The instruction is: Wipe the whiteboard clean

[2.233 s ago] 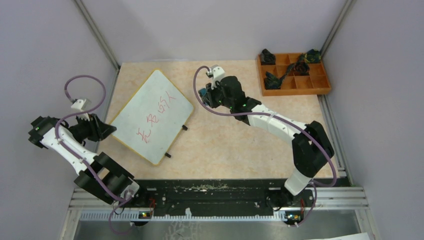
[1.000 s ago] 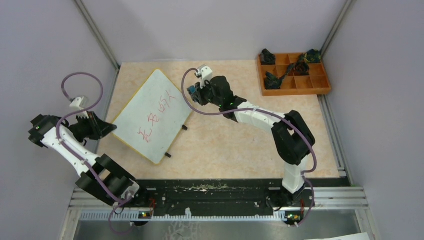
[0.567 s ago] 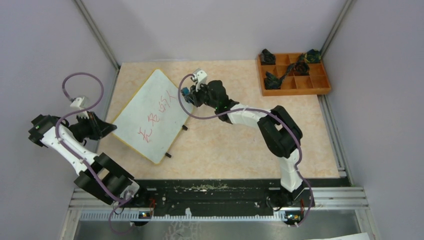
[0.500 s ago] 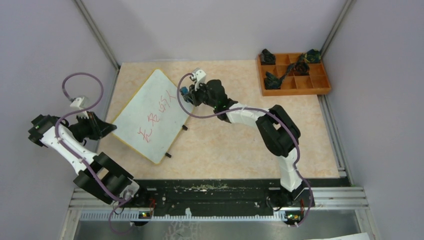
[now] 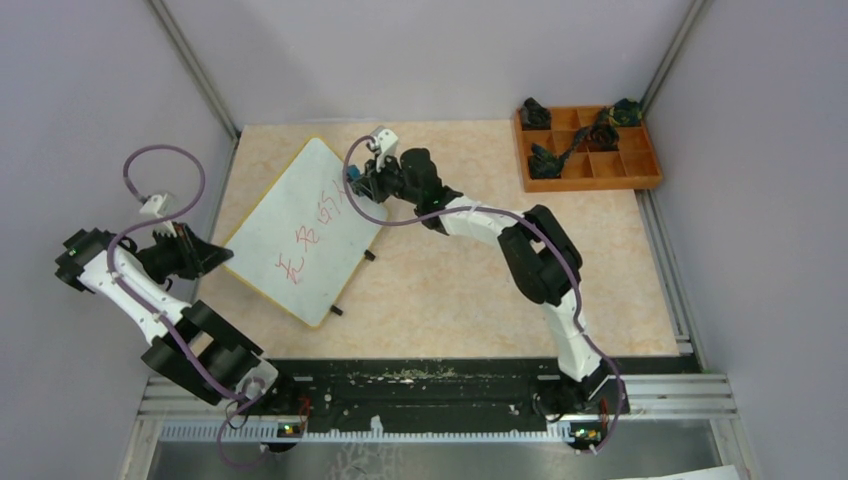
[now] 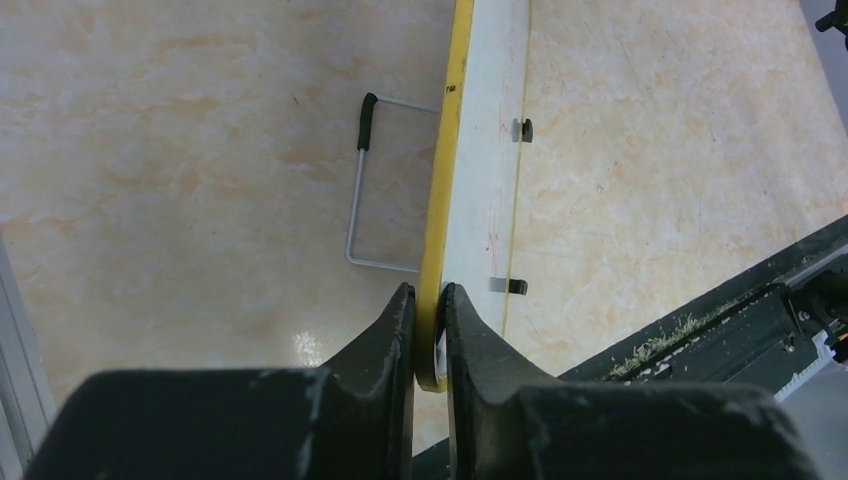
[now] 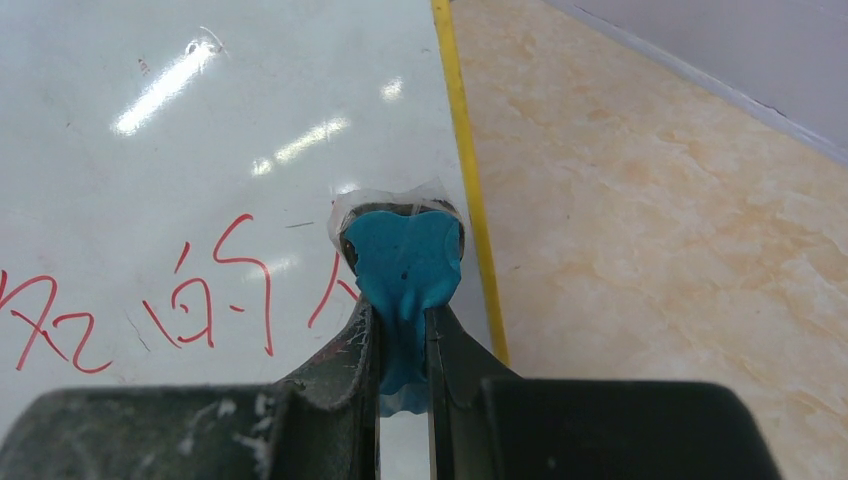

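A pale marbled beige desk (image 5: 450, 280) fills the floor of a booth with plain grey-lilac walls and metal rails along the sides. On its left part, turned at an angle to the desk's edges, is the large flat white rectangular whiteboard (image 5: 300, 200) with rounded corners and a thin yellow edge. Two small black feet (image 5: 370, 256) stick out along its right-hand side. Red handwriting (image 5: 310, 238) runs in a slanted line across the middle of the board.

The left pincer (image 6: 425, 300) grips the board's near-left rim. Its two dark fingers are drawn almost together, with only the yellow edge between them. In the left wrist view the board is seen edge-on, and a thin bent metal wire stand with a black tip (image 6: 358, 195) shows beside its underside.

The right arm reaches across from the right to the board's far right side. The right pincer (image 7: 402, 335) is clamped tight on a soft bright-blue wad (image 7: 405, 262) with a scrap of clear film around its top. The wad sits over the white surface just inside the yellow edge, beside the last red character. Whether it presses on the board cannot be told.

At the far right corner of the desk, well apart from the board, stands an orange-brown wooden compartment tray (image 5: 645, 183) holding several small dark objects (image 5: 545, 160) too small to make out.
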`<state>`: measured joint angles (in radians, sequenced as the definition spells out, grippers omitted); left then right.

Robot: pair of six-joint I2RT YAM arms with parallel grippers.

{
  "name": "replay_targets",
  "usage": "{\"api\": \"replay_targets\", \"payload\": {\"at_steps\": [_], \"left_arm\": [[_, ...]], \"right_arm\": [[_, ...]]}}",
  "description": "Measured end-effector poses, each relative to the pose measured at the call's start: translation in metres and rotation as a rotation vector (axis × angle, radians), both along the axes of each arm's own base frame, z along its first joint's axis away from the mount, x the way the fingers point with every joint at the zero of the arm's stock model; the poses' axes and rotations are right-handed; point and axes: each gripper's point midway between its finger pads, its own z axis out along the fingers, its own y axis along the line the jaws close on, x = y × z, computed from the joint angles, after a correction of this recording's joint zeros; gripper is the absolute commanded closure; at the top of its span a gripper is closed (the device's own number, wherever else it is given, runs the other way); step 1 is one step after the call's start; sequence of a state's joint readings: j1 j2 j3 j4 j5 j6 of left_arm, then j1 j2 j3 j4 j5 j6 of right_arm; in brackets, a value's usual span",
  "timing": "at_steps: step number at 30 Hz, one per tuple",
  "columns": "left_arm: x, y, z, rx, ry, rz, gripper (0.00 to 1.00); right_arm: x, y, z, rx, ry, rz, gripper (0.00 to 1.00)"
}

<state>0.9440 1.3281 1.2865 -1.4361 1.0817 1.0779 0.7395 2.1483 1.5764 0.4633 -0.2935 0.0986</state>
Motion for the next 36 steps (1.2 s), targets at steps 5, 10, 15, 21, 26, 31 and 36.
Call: {"api": "replay_targets", "payload": {"at_steps": [5,10,15,21,26,31,36], "left_arm": [[0.0,0.0,0.001,0.003,-0.002,0.001,1.0],[-0.001,-0.001,0.003,0.007,-0.003,0.001,1.0],[-0.002,-0.002,0.004,0.013,-0.006,0.001,1.0],[-0.002,-0.002,0.005,0.013,-0.005,0.002,1.0],[-0.002,-0.002,0.004,0.014,-0.005,0.002,1.0],[-0.002,-0.002,0.005,0.015,-0.007,0.002,1.0],[-0.002,-0.003,0.005,0.016,-0.007,0.002,1.0]], "right_arm": [[-0.002,0.011,-0.005,-0.008,0.008,0.025,1.0],[-0.015,0.02,-0.02,-0.039,0.031,0.057,1.0],[-0.031,0.032,-0.025,-0.056,0.034,0.091,1.0],[-0.047,0.045,-0.025,-0.067,0.009,0.12,1.0],[-0.052,0.051,-0.025,-0.075,-0.018,0.115,1.0],[-0.05,0.051,-0.026,-0.098,-0.053,0.096,1.0],[-0.043,0.049,-0.025,-0.109,-0.059,0.082,1.0]]}}
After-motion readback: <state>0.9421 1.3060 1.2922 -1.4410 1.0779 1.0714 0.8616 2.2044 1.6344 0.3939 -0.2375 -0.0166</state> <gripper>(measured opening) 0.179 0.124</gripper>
